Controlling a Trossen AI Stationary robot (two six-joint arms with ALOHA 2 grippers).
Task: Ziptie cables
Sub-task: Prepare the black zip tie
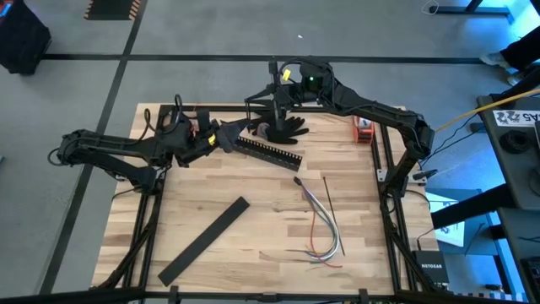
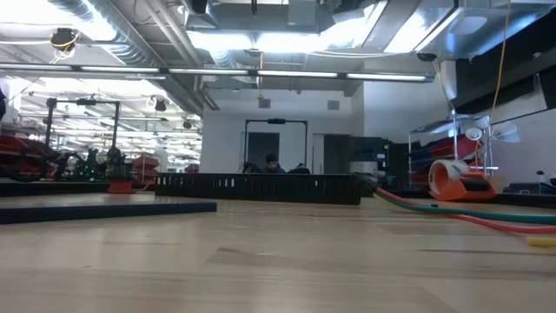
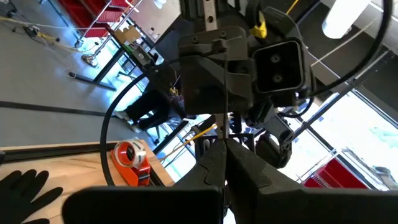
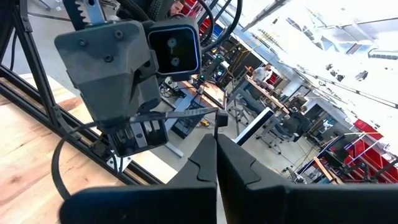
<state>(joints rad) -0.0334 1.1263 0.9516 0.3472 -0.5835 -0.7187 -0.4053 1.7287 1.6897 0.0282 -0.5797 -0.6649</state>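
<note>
Tabletop cables (image 1: 325, 228) lie far from jaws.

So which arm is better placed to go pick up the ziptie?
Probably the right. The ziptie lies on the table's right half beside the cables, nearer the right arm's base. Both grippers, left and right, are shut at the far edge.

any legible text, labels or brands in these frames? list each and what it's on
"NETGEAR": on the dark box past the table's right edge, high view; small, only just readable.
White sign at the right edge, high view: dark print, too blurred to read.
Nothing else readable in any view.
</note>
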